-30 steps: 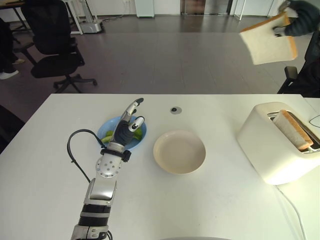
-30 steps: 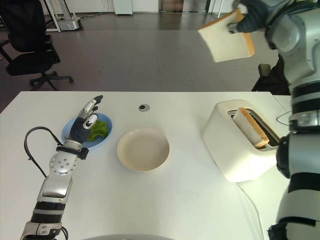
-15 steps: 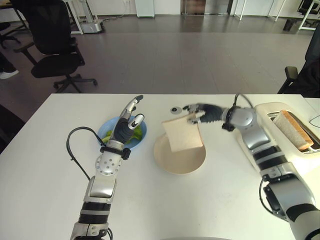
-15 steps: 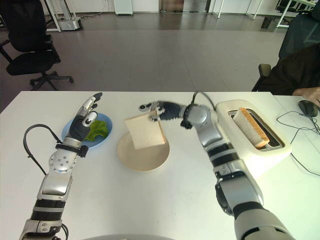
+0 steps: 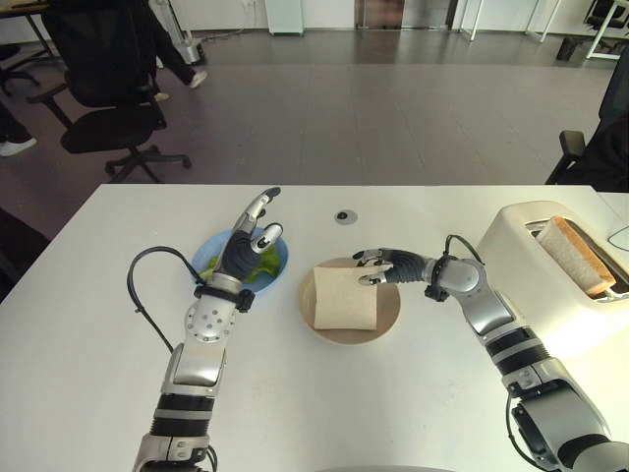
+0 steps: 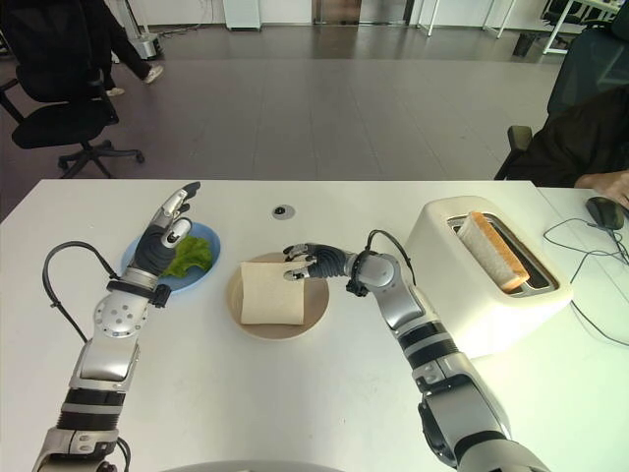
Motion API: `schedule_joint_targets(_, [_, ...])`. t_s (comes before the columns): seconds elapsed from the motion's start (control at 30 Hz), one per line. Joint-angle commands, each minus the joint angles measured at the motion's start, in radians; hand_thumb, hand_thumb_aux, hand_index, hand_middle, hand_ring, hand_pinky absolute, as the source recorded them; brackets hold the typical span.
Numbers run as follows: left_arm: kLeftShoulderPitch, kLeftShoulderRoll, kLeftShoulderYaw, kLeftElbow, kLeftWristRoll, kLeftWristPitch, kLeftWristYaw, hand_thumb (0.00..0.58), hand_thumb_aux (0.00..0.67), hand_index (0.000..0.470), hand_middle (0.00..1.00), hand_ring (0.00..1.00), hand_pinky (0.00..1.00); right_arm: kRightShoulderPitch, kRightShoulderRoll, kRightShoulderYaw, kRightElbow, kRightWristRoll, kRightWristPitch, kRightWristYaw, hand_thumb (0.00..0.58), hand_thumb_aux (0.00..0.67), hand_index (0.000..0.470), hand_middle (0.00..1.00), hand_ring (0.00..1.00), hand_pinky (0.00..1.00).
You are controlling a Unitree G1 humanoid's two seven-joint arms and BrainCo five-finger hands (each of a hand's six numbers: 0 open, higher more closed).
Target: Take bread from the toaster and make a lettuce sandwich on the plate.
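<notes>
Slice down on plate, second one in the toaster.
I see one bread slice (image 5: 344, 298) lying flat on the cream plate (image 5: 390, 311). My right hand (image 5: 385, 265) sits at its far edge, fingers loose and gripping nothing. My left hand (image 5: 246, 248) is held over the blue plate (image 6: 206, 236) of lettuce (image 6: 195, 254), fingers straight and empty. The other slice (image 6: 496, 251) stands in the toaster (image 6: 442, 261).
</notes>
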Motion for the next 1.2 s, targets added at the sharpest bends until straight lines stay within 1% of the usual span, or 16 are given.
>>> schedule_joint_targets(0.03, [-0.076,0.151,-0.008,0.050,0.183,0.014,0.006,0.000,0.000,0.000,0.00,0.00,0.00,-0.057,-0.039,-0.027,-0.053,-0.001,0.001,0.010,0.000,0.000,0.000,0.00,0.00,0.00])
schedule_joint_targets(0.17, [-0.162,0.340,-0.066,0.140,0.473,0.044,0.050,0.000,0.000,0.000,0.00,0.00,0.00,-0.137,-0.061,-0.069,-0.106,0.016,0.012,0.011,0.000,0.000,0.000,0.00,0.00,0.00])
schedule_joint_targets(0.23, [-0.239,0.433,-0.138,0.237,0.649,0.066,0.078,0.000,0.000,0.000,0.00,0.00,0.00,-0.169,-0.064,-0.094,-0.142,0.032,0.036,0.011,0.000,0.000,0.000,0.00,0.00,0.00])
schedule_joint_targets(0.3, [-0.321,0.489,-0.212,0.366,0.779,0.081,0.107,0.000,0.000,0.000,0.00,0.00,0.00,-0.188,-0.066,-0.110,-0.174,0.046,0.060,0.013,0.000,0.000,0.000,0.00,0.00,0.00])
schedule_joint_targets(0.37, [-0.413,0.506,-0.290,0.537,0.865,0.074,0.151,0.000,0.000,0.000,0.00,0.00,0.00,-0.186,-0.066,-0.117,-0.207,0.053,0.078,0.015,0.000,0.000,0.000,0.00,0.00,0.00])
schedule_joint_targets(0.43, [-0.502,0.498,-0.362,0.707,0.917,0.055,0.201,0.000,0.000,0.000,0.00,0.00,0.00,-0.177,-0.068,-0.118,-0.242,0.062,0.095,0.019,0.000,0.000,0.000,0.00,0.00,0.00])
schedule_joint_targets(0.57, [-0.644,0.449,-0.497,0.974,0.989,0.018,0.304,0.000,0.000,0.000,0.00,0.00,0.00,-0.161,-0.072,-0.113,-0.291,0.075,0.119,0.029,0.000,0.000,0.000,0.00,0.00,0.00])
schedule_joint_targets(0.7, [-0.739,0.375,-0.621,1.185,1.025,-0.022,0.375,0.000,0.000,0.000,0.00,0.00,0.00,-0.150,-0.074,-0.110,-0.336,0.084,0.141,0.036,0.000,0.000,0.000,0.00,0.00,0.00])
schedule_joint_targets(0.8, [-0.767,0.345,-0.681,1.259,1.025,-0.041,0.399,0.000,0.000,0.000,0.00,0.00,0.00,-0.143,-0.074,-0.108,-0.356,0.087,0.152,0.041,0.000,0.000,0.000,0.00,0.00,0.00])
schedule_joint_targets(0.97, [-0.790,0.303,-0.760,1.324,1.021,-0.059,0.388,0.000,0.000,0.000,0.00,0.00,0.00,-0.133,-0.074,-0.104,-0.375,0.094,0.162,0.042,0.000,0.000,0.000,0.00,0.00,0.00])
schedule_joint_targets(1.07, [-0.788,0.284,-0.799,1.354,1.020,-0.068,0.355,0.000,0.000,0.000,0.00,0.00,0.00,-0.129,-0.073,-0.103,-0.386,0.097,0.168,0.042,0.000,0.000,0.000,0.00,0.00,0.00])
schedule_joint_targets(1.13, [-0.778,0.271,-0.799,1.378,0.988,-0.074,0.293,0.000,0.000,0.000,0.00,0.00,0.00,-0.126,-0.072,-0.104,-0.390,0.098,0.170,0.040,0.000,0.000,0.000,0.00,0.00,0.00])
schedule_joint_targets(1.17, [-0.770,0.264,-0.786,1.387,0.961,-0.081,0.257,0.148,0.092,0.065,0.00,0.00,0.00,-0.125,-0.072,-0.105,-0.392,0.098,0.170,0.038,0.000,0.000,0.000,0.00,0.00,0.00])
schedule_joint_targets(1.2, [-0.763,0.259,-0.772,1.394,0.935,-0.089,0.224,0.294,0.200,0.140,0.00,0.00,0.00,-0.125,-0.072,-0.106,-0.393,0.098,0.171,0.036,0.000,0.000,0.000,0.00,0.00,0.00])
